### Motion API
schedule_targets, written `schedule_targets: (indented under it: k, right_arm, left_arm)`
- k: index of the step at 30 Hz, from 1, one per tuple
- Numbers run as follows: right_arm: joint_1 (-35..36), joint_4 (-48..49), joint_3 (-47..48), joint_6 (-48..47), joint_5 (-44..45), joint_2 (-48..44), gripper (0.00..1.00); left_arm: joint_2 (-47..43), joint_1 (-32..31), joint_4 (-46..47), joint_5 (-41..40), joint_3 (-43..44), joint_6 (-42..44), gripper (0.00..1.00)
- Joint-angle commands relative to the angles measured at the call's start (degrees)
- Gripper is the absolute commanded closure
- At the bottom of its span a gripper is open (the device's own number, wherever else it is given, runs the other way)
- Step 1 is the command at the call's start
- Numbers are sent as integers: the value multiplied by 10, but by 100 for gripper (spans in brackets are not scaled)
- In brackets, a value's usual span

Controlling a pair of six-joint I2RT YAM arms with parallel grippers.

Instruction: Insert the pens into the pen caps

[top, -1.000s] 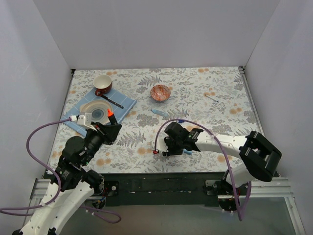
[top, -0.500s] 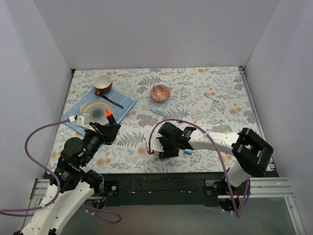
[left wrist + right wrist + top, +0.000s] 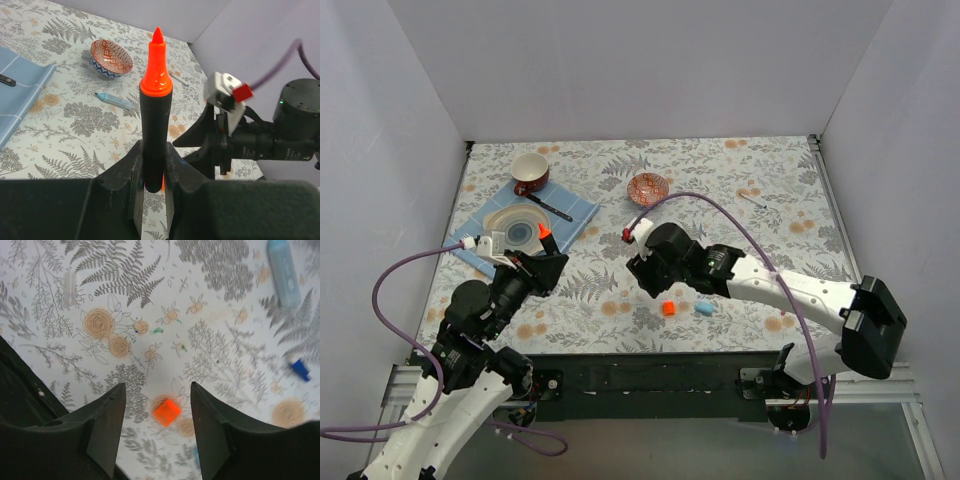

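My left gripper (image 3: 544, 262) is shut on the stubby black marker (image 3: 153, 125), held upright with its orange tip (image 3: 545, 231) up, in the left wrist view (image 3: 152, 152). My right gripper (image 3: 648, 280) is open and empty above the table (image 3: 156, 386). The orange cap (image 3: 166, 411) lies on the table below and between its fingers, also in the top view (image 3: 668, 308). A light blue cap (image 3: 704, 308) lies just right of it. The light blue pen (image 3: 283, 272) and the tiny dark blue cap (image 3: 300, 369) lie farther back. A thin pen (image 3: 752, 199) lies at the far right.
A red patterned bowl (image 3: 648, 188) stands at the back middle. A blue cloth (image 3: 575, 215) at the back left carries a plate (image 3: 512, 228), a cup (image 3: 530, 172) and dark cutlery (image 3: 551, 208). A small clear piece (image 3: 69, 287) lies on the table.
My right gripper has risen and moved back and left from low over the table's front, uncovering the orange cap. The left arm and marker have not moved.
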Motion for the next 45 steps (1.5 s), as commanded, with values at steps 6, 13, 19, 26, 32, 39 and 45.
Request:
schedule_targets:
  k: [6, 13, 19, 26, 32, 39, 45]
  right_arm:
    - [0, -291, 80, 505, 134, 97, 39]
    - [1, -305, 81, 589, 145, 140, 37]
    - [-9, -252, 69, 574, 146, 160, 39]
    - [-11, -225, 66, 545, 145, 190, 47]
    - [-11, -232, 59, 544, 155, 223, 52]
    - [-8, -201, 29, 535, 141, 216, 54]
    - [-3, -200, 3, 552, 115, 225, 55]
  left_arm:
    - [3, 3, 2, 27, 6, 13, 100]
    - [-4, 4, 1, 26, 6, 14, 100]
    - [-5, 3, 1, 26, 5, 14, 100]
    - [8, 3, 2, 28, 7, 14, 100]
    - [17, 3, 1, 28, 6, 11, 100]
    - [17, 3, 2, 28, 5, 10, 100]
    - [23, 4, 2, 28, 5, 10, 100]
